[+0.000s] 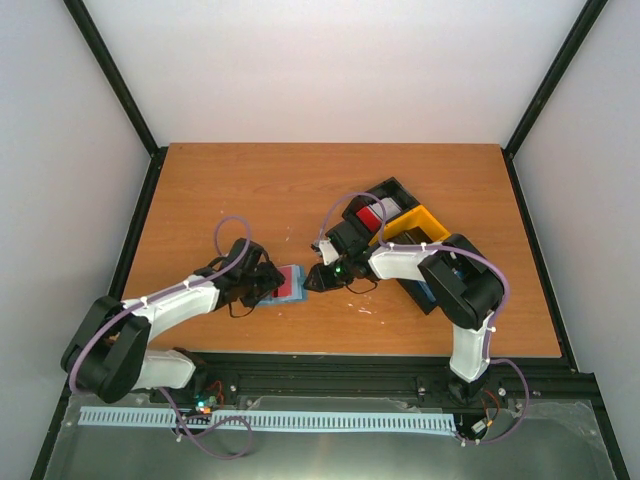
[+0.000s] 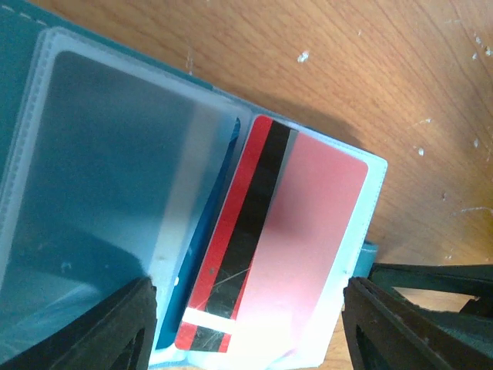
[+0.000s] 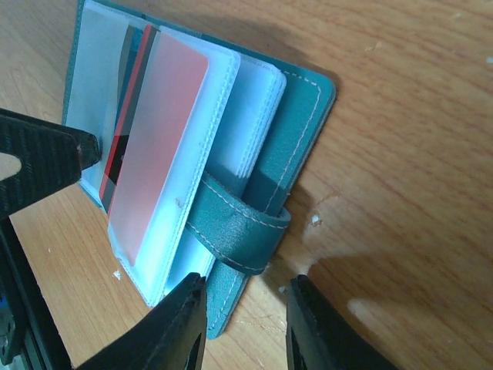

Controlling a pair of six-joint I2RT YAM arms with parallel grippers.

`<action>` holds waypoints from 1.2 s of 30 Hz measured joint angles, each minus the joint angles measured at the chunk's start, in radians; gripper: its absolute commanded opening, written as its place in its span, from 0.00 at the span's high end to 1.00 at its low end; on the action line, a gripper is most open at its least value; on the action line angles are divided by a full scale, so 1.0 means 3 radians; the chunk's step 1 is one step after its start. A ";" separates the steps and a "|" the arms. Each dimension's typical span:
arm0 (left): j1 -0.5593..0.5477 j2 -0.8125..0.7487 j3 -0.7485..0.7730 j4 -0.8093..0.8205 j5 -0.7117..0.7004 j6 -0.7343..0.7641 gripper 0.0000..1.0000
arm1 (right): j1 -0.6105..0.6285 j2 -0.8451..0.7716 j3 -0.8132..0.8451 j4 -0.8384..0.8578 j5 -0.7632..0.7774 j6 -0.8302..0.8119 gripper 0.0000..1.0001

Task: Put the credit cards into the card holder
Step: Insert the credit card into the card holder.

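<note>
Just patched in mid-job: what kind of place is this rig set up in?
Probably a lab test cell, not a home or shop: a wooden table boxed in by plain white panels on black frame posts, with a black mounting rail along its near edge.

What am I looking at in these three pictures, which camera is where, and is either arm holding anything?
Two robot arms are bolted at the near edge of a wooden table. The wide picture comes from a fixed camera above and behind them; the close-ups come from a camera on each wrist. Between the arms lies an open blue-grey card holder with a red card in a clear pocket. At right stands a black-and-yellow tray. The left end effector is open over the holder; the right end effector is open just short of the snap tab. Neither holds anything.
</note>
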 measured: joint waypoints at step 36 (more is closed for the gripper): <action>0.0154 0.0401 0.0165 0.0304 0.0423 0.0673 0.53 | 0.0001 0.0010 -0.0015 0.0076 0.0018 0.0116 0.71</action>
